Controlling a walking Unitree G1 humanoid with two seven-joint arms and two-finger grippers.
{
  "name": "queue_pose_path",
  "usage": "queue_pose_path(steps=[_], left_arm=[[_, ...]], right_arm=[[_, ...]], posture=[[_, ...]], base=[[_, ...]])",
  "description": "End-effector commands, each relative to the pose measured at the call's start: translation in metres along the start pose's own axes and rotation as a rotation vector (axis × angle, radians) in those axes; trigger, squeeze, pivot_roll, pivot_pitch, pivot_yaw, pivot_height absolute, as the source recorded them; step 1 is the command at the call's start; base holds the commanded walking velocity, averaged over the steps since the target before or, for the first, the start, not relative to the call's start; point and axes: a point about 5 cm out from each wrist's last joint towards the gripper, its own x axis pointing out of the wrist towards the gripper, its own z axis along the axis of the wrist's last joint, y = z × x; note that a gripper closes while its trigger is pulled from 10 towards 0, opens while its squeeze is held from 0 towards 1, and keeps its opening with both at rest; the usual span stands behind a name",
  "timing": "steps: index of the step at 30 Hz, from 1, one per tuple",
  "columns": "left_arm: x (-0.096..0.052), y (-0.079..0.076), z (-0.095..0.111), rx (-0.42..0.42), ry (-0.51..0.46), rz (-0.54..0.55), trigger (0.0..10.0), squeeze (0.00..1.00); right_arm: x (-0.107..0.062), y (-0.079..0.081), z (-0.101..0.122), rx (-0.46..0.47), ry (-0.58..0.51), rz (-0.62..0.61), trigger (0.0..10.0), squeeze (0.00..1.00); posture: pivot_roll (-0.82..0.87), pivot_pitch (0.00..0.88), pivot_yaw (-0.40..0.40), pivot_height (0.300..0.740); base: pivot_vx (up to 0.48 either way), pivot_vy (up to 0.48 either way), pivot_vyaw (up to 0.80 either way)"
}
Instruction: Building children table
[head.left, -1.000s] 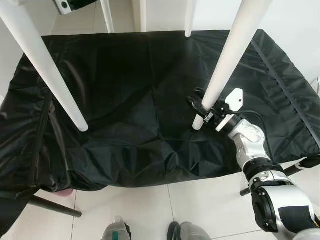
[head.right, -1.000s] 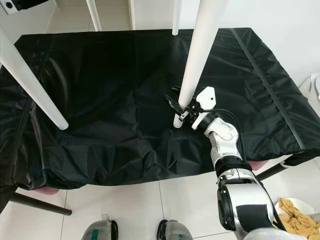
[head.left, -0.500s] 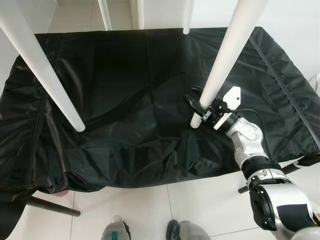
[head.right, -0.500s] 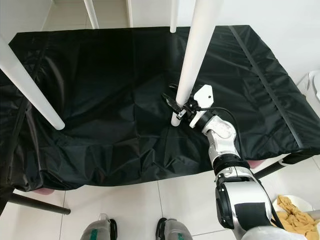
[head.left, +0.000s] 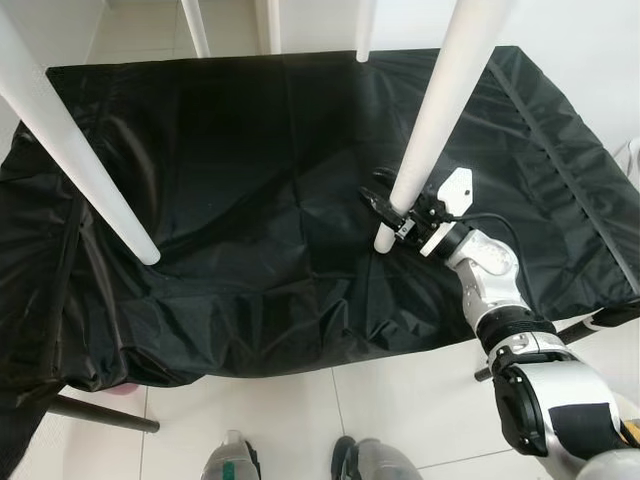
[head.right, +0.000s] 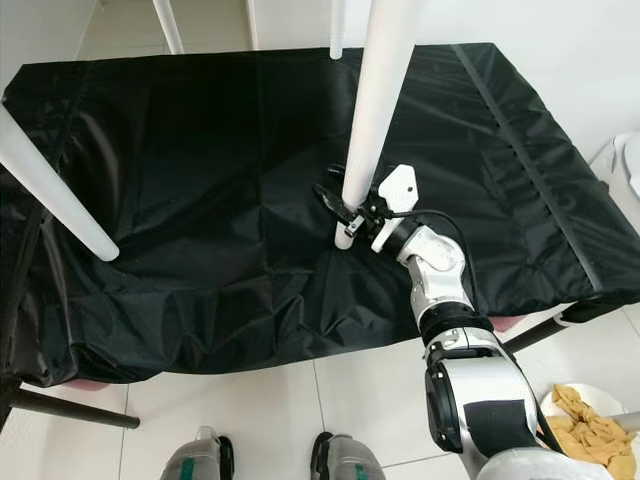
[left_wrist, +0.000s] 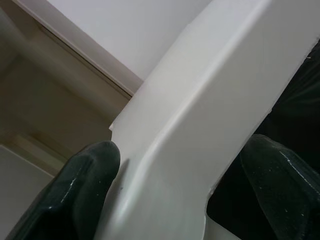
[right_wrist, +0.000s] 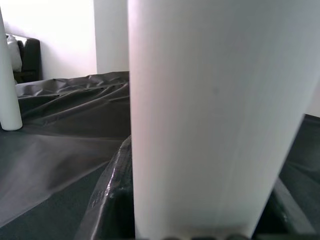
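Right gripper clenched on the lower end of the round white table leg over the black sheet-covered surface, right of centre; left gripper is open around the white table frame; smooth leg could slip or twist.

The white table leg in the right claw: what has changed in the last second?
Little has changed. The right claw stays shut on the white leg near its lower end, and the left claw is open around the white table edge. Against the black cover, leg and claw look slightly farther left, though the camera moved too.
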Motion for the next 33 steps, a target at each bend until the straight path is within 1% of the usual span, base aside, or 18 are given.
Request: queue_pose_path(steps=[1, 4, 7, 8, 11, 12, 14, 19, 20, 22, 23, 24, 25, 26, 27, 28, 30, 33], left_arm=[[-0.009, 0.009, -0.016, -0.126, 0.032, 0.083, 10.0, 0.0], [-0.011, 0.007, -0.022, -0.157, 0.057, 0.095, 10.0, 0.0], [-0.012, 0.005, -0.028, -0.149, 0.088, 0.09, 10.0, 0.0], [-0.011, 0.001, -0.028, -0.122, 0.103, 0.072, 10.0, 1.0], [-0.008, -0.006, -0.025, -0.064, 0.119, 0.035, 10.0, 1.0], [-0.008, -0.006, -0.025, -0.064, 0.119, 0.035, 10.0, 1.0], [-0.006, -0.007, -0.022, -0.009, 0.123, 0.044, 10.0, 1.0], [-0.006, -0.004, -0.019, 0.008, 0.111, 0.084, 10.0, 0.97], [-0.006, -0.001, -0.018, 0.046, 0.116, 0.106, 10.0, 0.0], [-0.007, 0.003, -0.014, 0.22, 0.149, 0.137, 10.0, 0.0], [-0.007, 0.003, -0.014, 0.22, 0.149, 0.137, 10.0, 0.0], [-0.007, 0.005, -0.011, 0.302, 0.162, 0.143, 10.0, 0.0], [-0.007, 0.005, -0.011, 0.302, 0.162, 0.143, 10.0, 0.0], [-0.005, 0.004, 0.0, 0.424, 0.148, 0.151, 10.0, 0.0], [-0.003, 0.003, 0.013, 0.498, 0.094, 0.16, 10.0, 0.0], [-0.003, 0.003, 0.013, 0.498, 0.094, 0.16, 10.0, 0.0], [-0.003, 0.007, 0.029, 0.602, 0.024, 0.222, 10.0, 0.0], [-0.007, 0.014, 0.031, 0.616, 0.014, 0.271, 10.0, 0.0]], right_arm=[[-0.017, 0.023, -0.036, 0.106, 0.174, 0.051, 10.0, 0.0], [-0.017, 0.023, -0.036, 0.104, 0.174, 0.051, 10.0, 0.0], [-0.017, 0.023, -0.037, 0.105, 0.176, 0.049, 10.0, 0.0], [-0.017, 0.023, -0.037, 0.106, 0.177, 0.049, 10.0, 0.0], [-0.018, 0.023, -0.037, 0.106, 0.178, 0.047, 10.0, 0.0], [-0.018, 0.023, -0.037, 0.106, 0.178, 0.047, 10.0, 0.0], [-0.018, 0.023, -0.037, 0.107, 0.179, 0.043, 10.0, 0.0], [-0.018, 0.023, -0.037, 0.108, 0.179, 0.04, 10.0, 0.0], [-0.018, 0.023, -0.037, 0.108, 0.179, 0.04, 10.0, 0.0], [-0.017, 0.022, -0.037, 0.109, 0.179, 0.037, 10.0, 0.0], [-0.017, 0.022, -0.037, 0.109, 0.179, 0.037, 10.0, 0.0], [-0.017, 0.022, -0.037, 0.11, 0.18, 0.035, 10.0, 0.0], [-0.017, 0.022, -0.037, 0.11, 0.18, 0.035, 10.0, 0.0], [-0.017, 0.022, -0.037, 0.111, 0.181, 0.033, 10.0, 0.0], [-0.017, 0.022, -0.037, 0.111, 0.18, 0.032, 10.0, 0.0], [-0.017, 0.022, -0.037, 0.111, 0.18, 0.032, 10.0, 0.0], [-0.016, 0.022, -0.037, 0.112, 0.181, 0.031, 10.0, 0.0], [-0.014, 0.023, -0.037, 0.112, 0.182, 0.032, 10.0, 0.0]], posture=[[0.3, 0.187, 0.009, 0.74], [0.3, 0.187, 0.009, 0.74], [0.29, 0.189, 0.008, 0.74], [0.29, 0.189, 0.008, 0.74], [0.3, 0.191, 0.01, 0.74], [0.3, 0.191, 0.01, 0.74], [0.29, 0.193, 0.011, 0.74], [0.29, 0.192, 0.013, 0.74], [0.29, 0.192, 0.013, 0.74], [0.29, 0.193, 0.015, 0.74], [0.29, 0.193, 0.015, 0.74], [0.29, 0.193, 0.015, 0.74], [0.29, 0.193, 0.015, 0.74], [0.29, 0.194, 0.015, 0.74], [0.3, 0.198, 0.013, 0.74], [0.3, 0.198, 0.013, 0.74], [0.3, 0.198, 0.014, 0.74], [0.3, 0.198, 0.014, 0.74]], base=[[0.0, 0.0, 0.0], [0.0, 0.0, 0.0], [0.0, 0.0, 0.0], [0.0, 0.0, 0.0], [0.0, 0.0, 0.0], [0.0, 0.0, 0.0], [0.0, 0.0, 0.0], [0.0, 0.0, 0.0], [0.0, 0.0, 0.0], [0.0, 0.0, 0.0], [0.0, 0.0, 0.0], [0.0, 0.0, 0.0], [0.0, 0.0, 0.0], [0.0, 0.0, 0.0], [0.0, 0.0, 0.0], [0.0, 0.0, 0.0], [0.0, 0.0, 0.0], [0.0, 0.0, 0.0]])
